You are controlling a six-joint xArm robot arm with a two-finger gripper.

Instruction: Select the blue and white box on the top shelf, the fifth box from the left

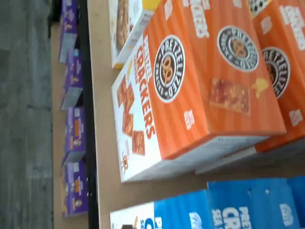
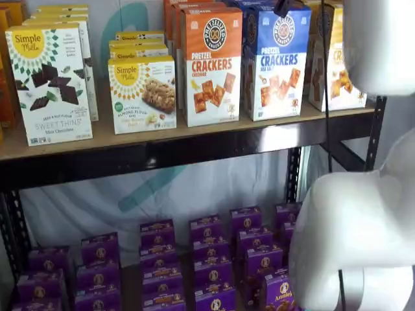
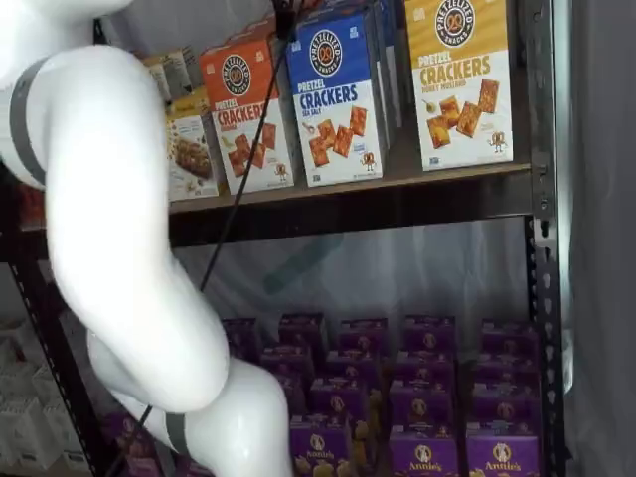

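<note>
Wrist view: looks down past the front rail of the top shelf (image 1: 102,143) onto an orange-topped cracker box (image 1: 190,86), with the blue and white box (image 1: 238,205) lying just beside it and only partly in frame. Nearest the cameras in both shelf views, shows the white arm (image 2: 356,227) between lens and shelving. Beyond it, shows the gripper (image 2: 283,6) as a dark tip with a cable beside it, hanging at the upper edge directly over the blue top of the target carton (image 2: 275,61). Gives too little of the fingers to reveal a gap; judged spread to full width and holding nothing, since the carton stands upright and square on the board. Cannot tell whether a fingertip touches the carton top. Places the target at the front of its row, between the orange-topped box (image 2: 211,65) and a yellow-topped box (image 3: 460,79), close to both, with more blue cartons ranked behind. Step in hand, as judged: centring over the target before descent. To do it well: shift off the orange box until the blue top lies midway under the jaws, keep the fingers clear of both neighbours, come down straight, close on the carton's sides, and draw it forward without dragging the ones behind. Farthest down, shows purple boxes (image 2: 207,259) on the lower shelf, not involved.
</note>
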